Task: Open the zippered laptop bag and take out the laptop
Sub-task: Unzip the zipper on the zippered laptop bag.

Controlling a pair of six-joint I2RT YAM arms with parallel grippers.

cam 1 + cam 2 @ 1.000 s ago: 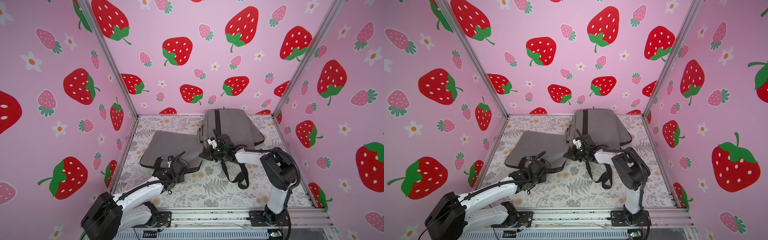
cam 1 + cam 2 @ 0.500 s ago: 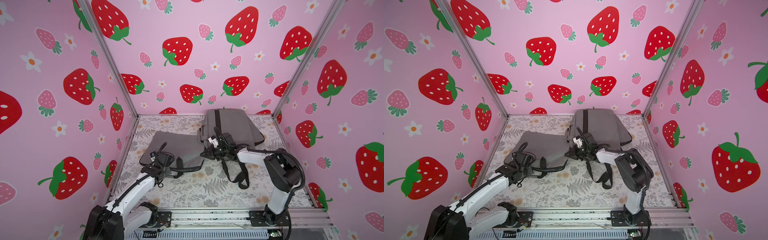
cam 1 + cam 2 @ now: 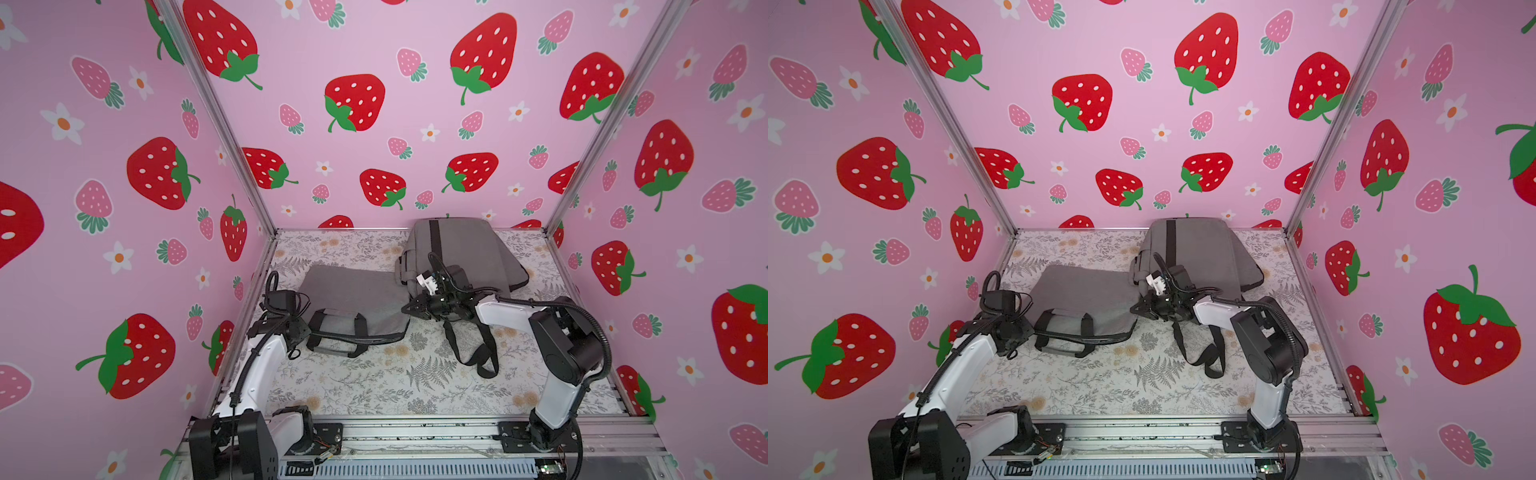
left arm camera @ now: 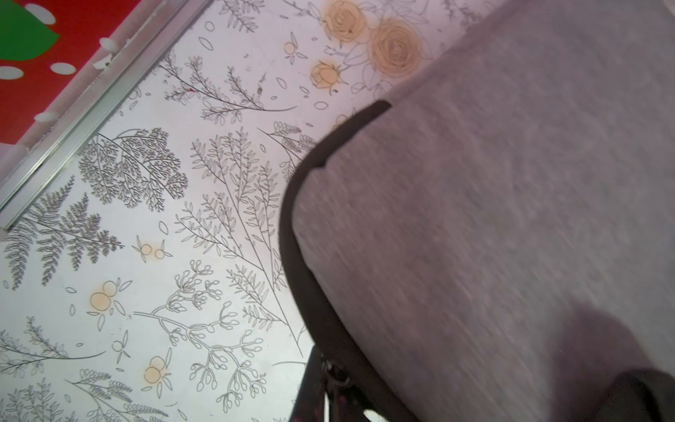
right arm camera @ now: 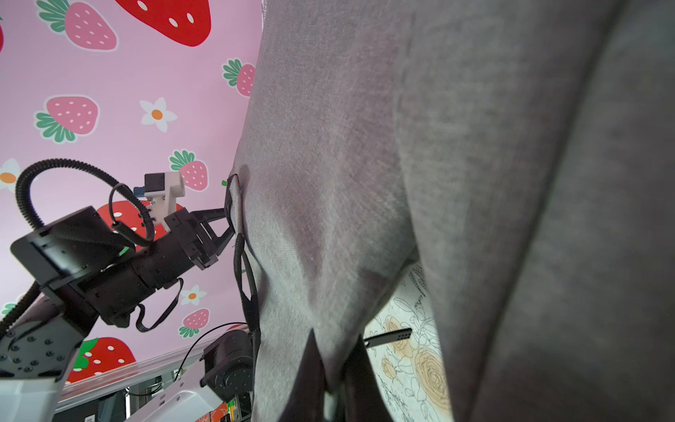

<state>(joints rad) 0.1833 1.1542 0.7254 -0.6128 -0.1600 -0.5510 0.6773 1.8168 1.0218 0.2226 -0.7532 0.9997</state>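
Laptop bag: the flat grey laptop bag with black trim lies on the floral table, left of centre in both top views, stretched between the two grippers.
Bag handles: the black handles sit at its near edge, toward the robot.
Left gripper: the left gripper is at the bag's left end, close to the side wall. In the right wrist view its fingers are pressed together on the bag's black-trimmed edge (whether a zipper pull is between them cannot be told).
Left wrist view: shows blurred grey fabric, the bag's rounded black-piped corner and bare table beside it.
Right gripper: the right gripper reaches across to the bag's right near corner. Its dark fingers are nearly together and pinch a fold of the grey fabric.
Backpack: a grey backpack lies at the rear right, against the back wall and just beside the bag's far right corner.
Backpack straps: its black straps trail forward over the table under the right arm.
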